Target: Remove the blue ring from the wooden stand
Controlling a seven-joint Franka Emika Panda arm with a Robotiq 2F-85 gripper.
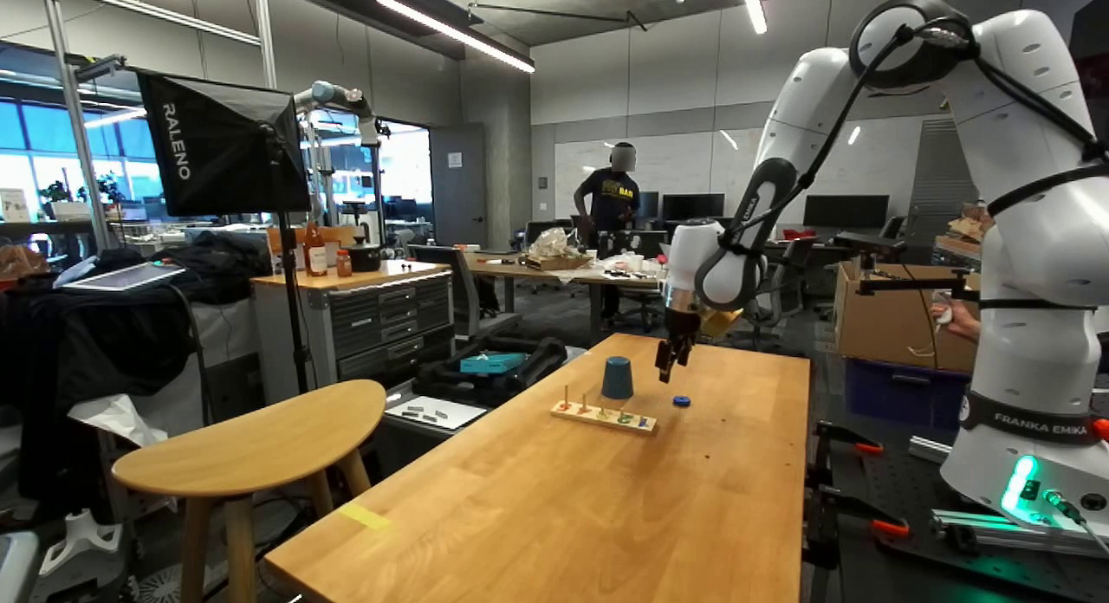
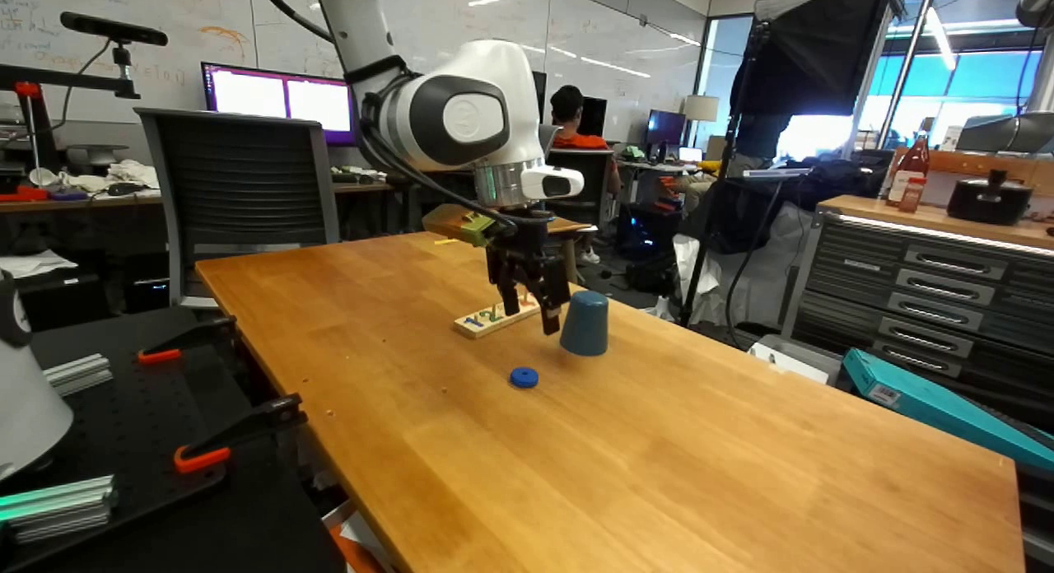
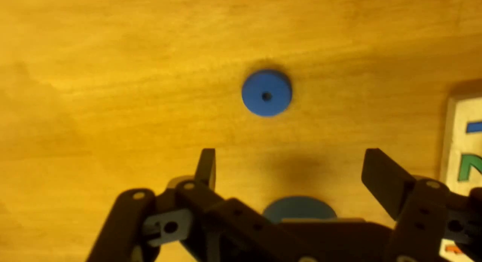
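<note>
The blue ring (image 1: 681,402) lies flat on the wooden table, off the stand. It also shows in an exterior view (image 2: 524,379) and, with its small centre hole, in the wrist view (image 3: 267,81). The wooden stand (image 1: 604,417) is a light base with painted numbers and several short pegs. It also shows in an exterior view (image 2: 475,326), partly behind the gripper, and at the right edge of the wrist view (image 3: 453,115), cut off. My gripper (image 3: 290,153) is open with nothing between its fingers, above the table and near the ring; it also shows in both exterior views (image 1: 665,371) (image 2: 532,316).
An upturned blue-grey cup (image 1: 617,379) stands on the table (image 1: 693,499) close to the stand and ring. It also shows in an exterior view (image 2: 585,326) and below the gripper in the wrist view (image 3: 299,207). Clamps (image 2: 202,458) sit at the table's robot-side edge.
</note>
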